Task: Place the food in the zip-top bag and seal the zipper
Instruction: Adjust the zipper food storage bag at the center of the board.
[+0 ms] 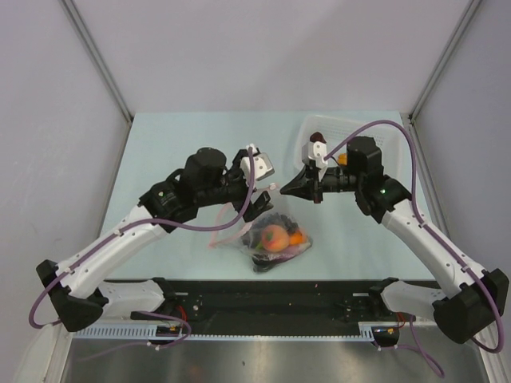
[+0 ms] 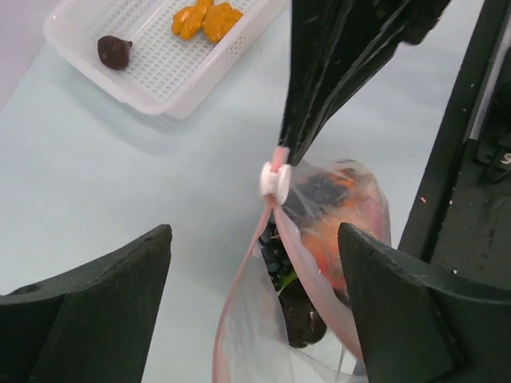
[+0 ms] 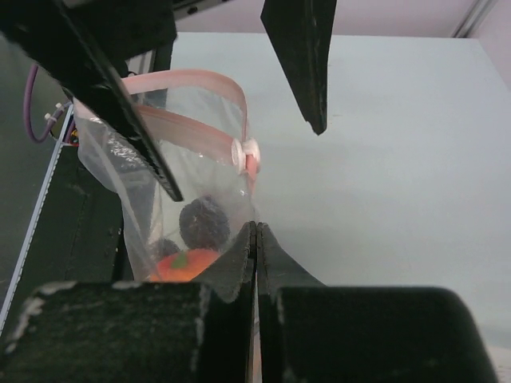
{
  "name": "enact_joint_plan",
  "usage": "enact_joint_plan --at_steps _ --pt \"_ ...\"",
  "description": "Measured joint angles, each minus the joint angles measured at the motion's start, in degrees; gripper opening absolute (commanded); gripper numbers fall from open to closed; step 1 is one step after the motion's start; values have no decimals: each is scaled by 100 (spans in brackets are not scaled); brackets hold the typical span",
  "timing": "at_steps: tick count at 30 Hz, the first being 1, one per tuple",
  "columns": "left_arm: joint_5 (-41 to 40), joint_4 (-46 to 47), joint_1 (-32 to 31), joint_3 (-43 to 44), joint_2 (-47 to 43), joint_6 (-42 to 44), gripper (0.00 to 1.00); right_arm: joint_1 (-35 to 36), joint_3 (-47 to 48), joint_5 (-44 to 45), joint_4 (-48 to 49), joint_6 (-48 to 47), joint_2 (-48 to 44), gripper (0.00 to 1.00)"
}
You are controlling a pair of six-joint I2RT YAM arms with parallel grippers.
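Observation:
The clear zip-top bag point(image 1: 271, 237) hangs low over the table with food inside: a peach-red fruit point(image 1: 275, 237), an orange piece point(image 1: 297, 237) and dark grapes point(image 3: 204, 223). Its pink zipper point(image 2: 246, 267) carries a white slider point(image 2: 277, 182). On the side towards the left gripper the two pink strips stand apart. My right gripper point(image 1: 283, 189) is shut on the zipper's end just beyond the slider. The left gripper point(image 2: 255, 233) is open, its fingers point(image 2: 120, 279) on either side of the bag's parted mouth, touching nothing.
A white perforated basket point(image 1: 359, 132) stands at the back right and holds a dark fruit point(image 2: 114, 52) and orange pieces point(image 2: 206, 20). The black rail of the arm bases point(image 1: 263, 307) runs close in front of the bag.

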Motion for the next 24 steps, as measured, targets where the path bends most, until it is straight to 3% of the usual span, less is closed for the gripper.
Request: enact_joint_plan --at_steps 1,4,5,7,8,10,13,16,18,22,24 --pt "-63 61 0 -109 -26 33 77 0 0 0 -15 -2 -26 0" --pt "-70 140 11 -409 -127 92 50 20 0 -7 -68 -44 -96 0" --pt "-35 155 11 -481 -164 131 35 37 0 -9 -76 -68 -116 0" --pt "122 190 17 -621 -258 232 23 74 0 -11 -81 -127 -166 0" --pt "192 199 15 -664 -308 271 14 92 0 -17 -87 -155 -190 11" --pt "411 205 17 -713 -424 387 9 151 0 -55 -151 -289 -273 34" --pt "708 223 17 -713 -527 535 0 289 0 -79 -348 -505 -402 41" --pt "896 223 15 -713 -533 645 0 385 0 -42 -476 -660 -470 55" --pt "1001 223 13 -713 -533 693 0 411 0 42 -573 -734 -470 67" --pt "1104 219 2 -713 -533 800 0 262 0 192 -713 -824 -472 100" --pt "1132 216 2 -713 -533 835 0 50 0 227 -713 -791 -472 100"
